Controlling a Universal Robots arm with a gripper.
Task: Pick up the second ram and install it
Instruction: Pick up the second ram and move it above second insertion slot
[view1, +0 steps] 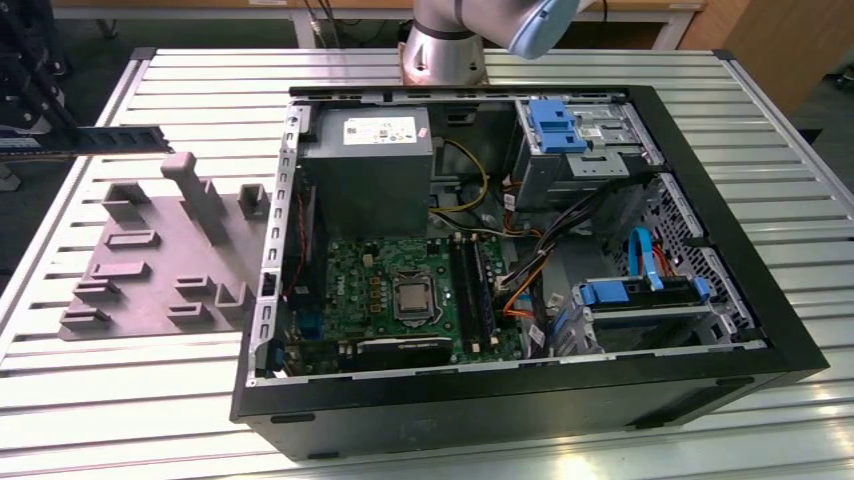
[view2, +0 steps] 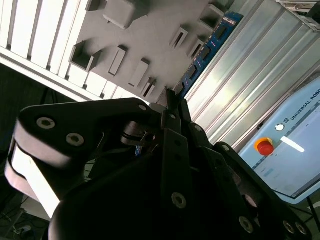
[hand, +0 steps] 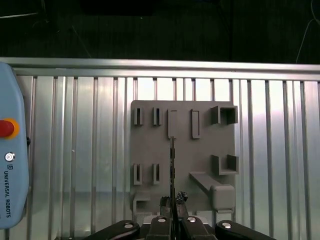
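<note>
Fingertips (hand: 164, 202) of the gripper (hand: 172, 200) are clenched near the middle of the second ram (hand: 172, 160), which juts out on both sides of them. It shows edge-on in the first wrist view and as a blue-black strip in the second wrist view. Held only near the middle of its length, the strip could swivel or creep in the pinch during a quick swing and reach its seat skewed. Well below it lies the grey fixture tray (hand: 150, 135). The strip's far end is clear of the raised blocks, but a low sideways move might snag there. Beyond the tray runs the slatted table (hand: 75, 150), with a pendant (hand: 10, 150) off to one side. Well away from the gripper stands the open computer case (view1: 507, 410). Loose cables (view1: 531, 272) lie just beside its black memory slots (view1: 467, 290), and a tilted strip could catch on them or on the case wall.
</note>
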